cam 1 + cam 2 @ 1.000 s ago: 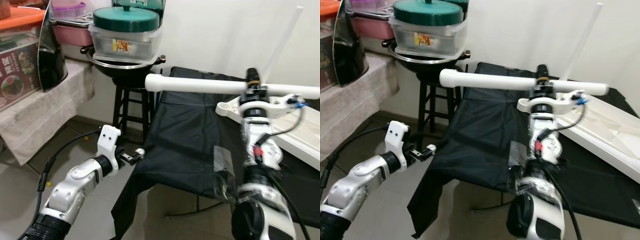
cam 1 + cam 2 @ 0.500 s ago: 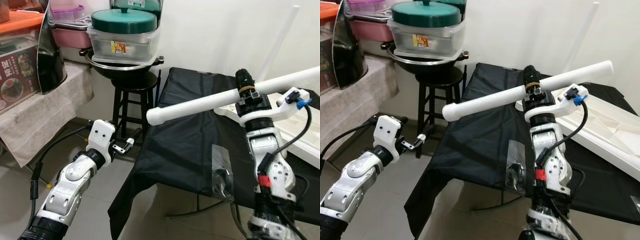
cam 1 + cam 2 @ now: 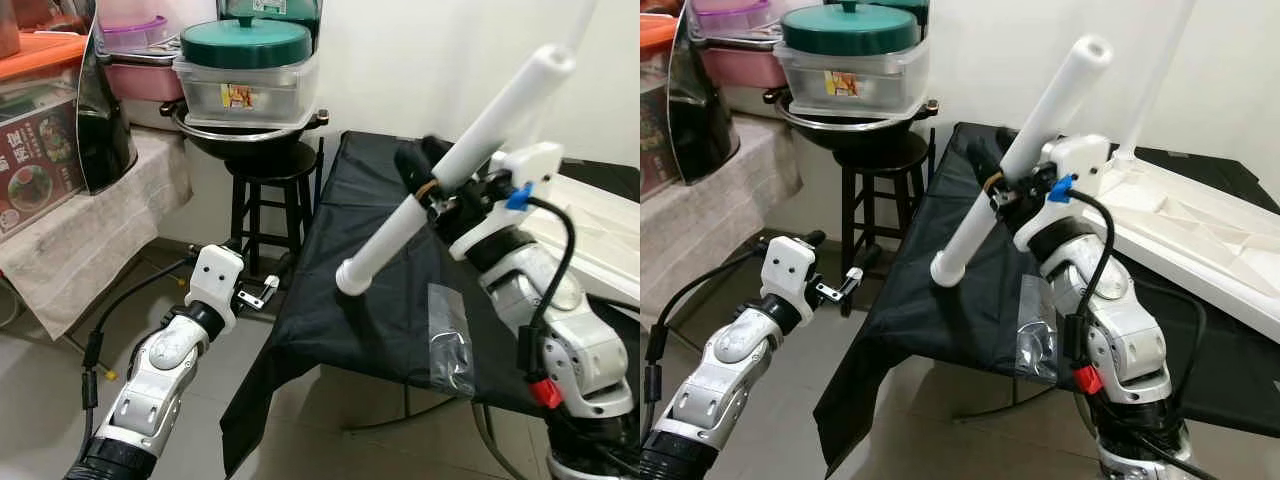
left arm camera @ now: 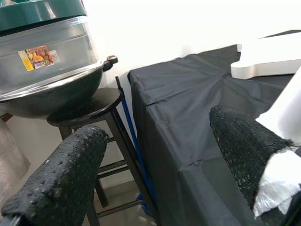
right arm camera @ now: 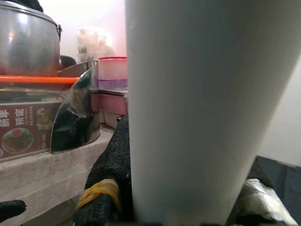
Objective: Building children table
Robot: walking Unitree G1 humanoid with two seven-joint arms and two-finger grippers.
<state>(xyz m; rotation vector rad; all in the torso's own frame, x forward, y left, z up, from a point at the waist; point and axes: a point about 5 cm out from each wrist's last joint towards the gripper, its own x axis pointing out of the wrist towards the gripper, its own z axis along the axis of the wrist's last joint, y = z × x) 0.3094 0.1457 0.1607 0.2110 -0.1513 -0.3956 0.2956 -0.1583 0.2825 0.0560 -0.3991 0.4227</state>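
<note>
Table leg now tilted steeply, clamped in right gripper fingers.

A thick white tube stood upright across the middle and right of the frame, held between the right tool's black fingers, one of which wore a yellow rubber band. Behind, at upper left, sat a steel pot; a pink container and a printed box rested on a cloth-covered counter.
</note>
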